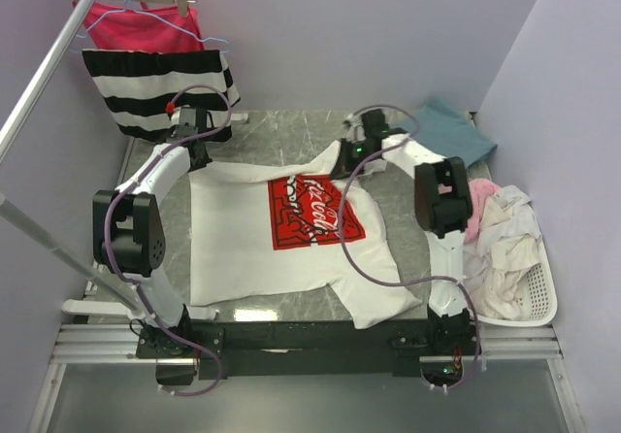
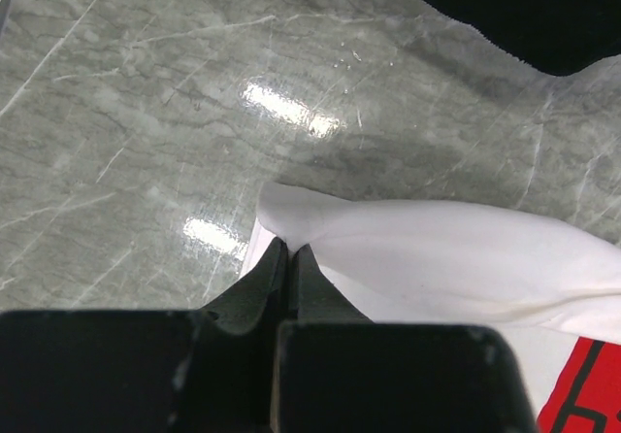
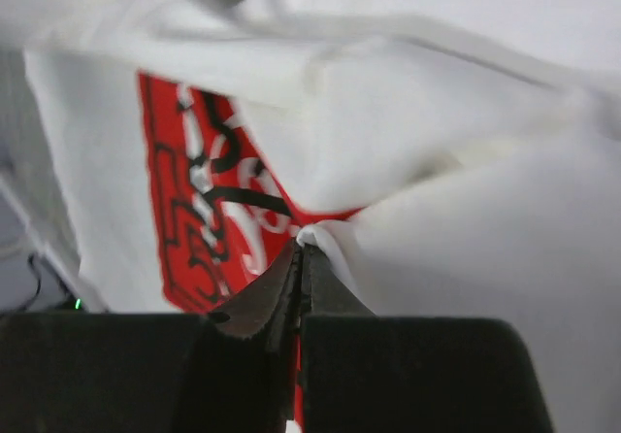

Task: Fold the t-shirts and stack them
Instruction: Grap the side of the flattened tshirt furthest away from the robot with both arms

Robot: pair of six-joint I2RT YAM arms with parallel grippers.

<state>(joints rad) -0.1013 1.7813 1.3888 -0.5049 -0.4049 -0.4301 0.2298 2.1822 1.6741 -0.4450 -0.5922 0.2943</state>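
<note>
Marble table [image 1: 286, 134], one white logo t-shirt [image 1: 238, 244]

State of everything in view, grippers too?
White tee: spread print-up, right side lifted over the print.
Left gripper: shut on the tee's edge.
Right gripper: shut on a fold of the tee.
Teal tee: folded, far right.
Pale clothes: heaped in basket.
Striped garment: hanging.
Red garment: hanging.
</note>
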